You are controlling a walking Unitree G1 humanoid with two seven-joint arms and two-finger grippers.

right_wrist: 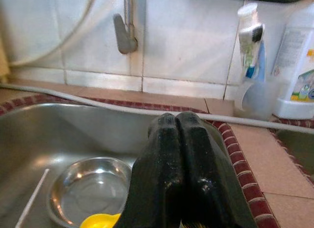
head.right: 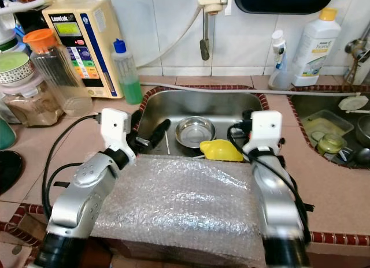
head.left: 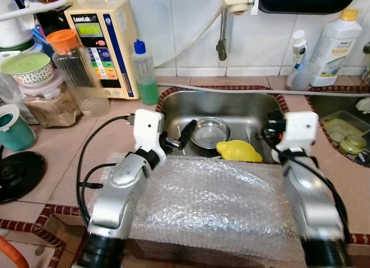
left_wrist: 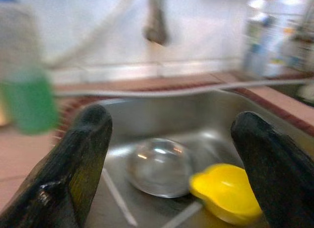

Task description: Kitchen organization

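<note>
Steel sink (head.left: 231, 103) holds a bowl (head.left: 210, 132); left end effector (left_wrist: 171, 159) gapes, right end effector (right_wrist: 179, 125) pressed together.

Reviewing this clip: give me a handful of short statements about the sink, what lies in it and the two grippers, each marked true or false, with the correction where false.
1. A steel bowl lies in the sink. True.
2. The left gripper is shut on the bowl. False: its fingers are spread apart, holding nothing.
3. The right gripper has its fingers pressed together. True.
4. The yellow item sits on the counter by the green bottle. False: it lies in the sink, beside the bowl.
5. Bubble wrap covers the sink's front edge. True.
</note>
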